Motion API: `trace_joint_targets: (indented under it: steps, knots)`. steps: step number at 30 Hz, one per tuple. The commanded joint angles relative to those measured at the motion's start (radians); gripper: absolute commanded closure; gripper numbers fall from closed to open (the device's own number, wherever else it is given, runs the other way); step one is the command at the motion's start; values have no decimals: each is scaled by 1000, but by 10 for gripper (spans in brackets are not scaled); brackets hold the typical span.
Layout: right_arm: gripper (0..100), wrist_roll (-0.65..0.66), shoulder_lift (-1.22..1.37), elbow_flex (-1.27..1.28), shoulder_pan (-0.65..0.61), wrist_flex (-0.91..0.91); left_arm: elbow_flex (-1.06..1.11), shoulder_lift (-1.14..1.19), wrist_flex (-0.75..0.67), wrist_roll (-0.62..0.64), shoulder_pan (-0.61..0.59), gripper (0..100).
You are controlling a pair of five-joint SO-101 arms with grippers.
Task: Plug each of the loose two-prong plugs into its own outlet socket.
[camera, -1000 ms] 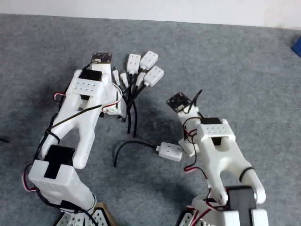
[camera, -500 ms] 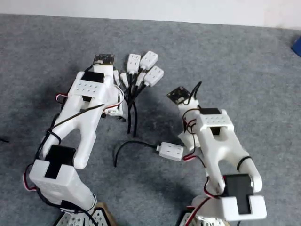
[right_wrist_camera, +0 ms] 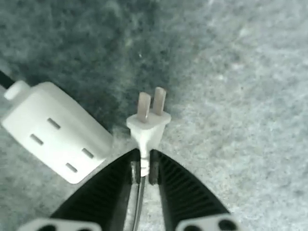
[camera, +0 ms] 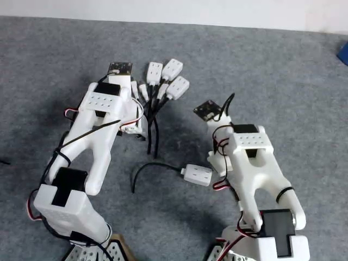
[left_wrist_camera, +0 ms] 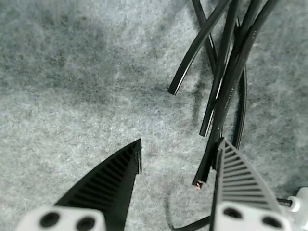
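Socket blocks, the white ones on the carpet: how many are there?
4. Three fan out at the far end of the black cables: left block, middle block, right block. The lone block lies beside the right arm. The arms might hide more.

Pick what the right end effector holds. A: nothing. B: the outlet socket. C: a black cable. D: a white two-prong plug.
D: the right wrist view shows the right end effector shut on the white plug, its prongs free beside the outlet socket.
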Motion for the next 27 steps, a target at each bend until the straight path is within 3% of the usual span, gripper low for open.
trace_joint_targets:
  steps: [1, 7, 19, 24, 27]
  knots:
    - [866, -3, -36, 16, 10, -4, -4, -39, -9, 5, 15, 751]
    - [762, -9, -38, 33, 8, -24, -4, -39, -9, 5, 15, 751]
    - [763, -11, -38, 128, 4, -119, -4, -41, -9, 5, 15, 751]
    - [765, -98, -39, 122, 4, -137, -4, -41, -9, 5, 15, 751]
    - [836, -107, -38, 96, -10, -131, -4, -41, -9, 5, 15, 751]
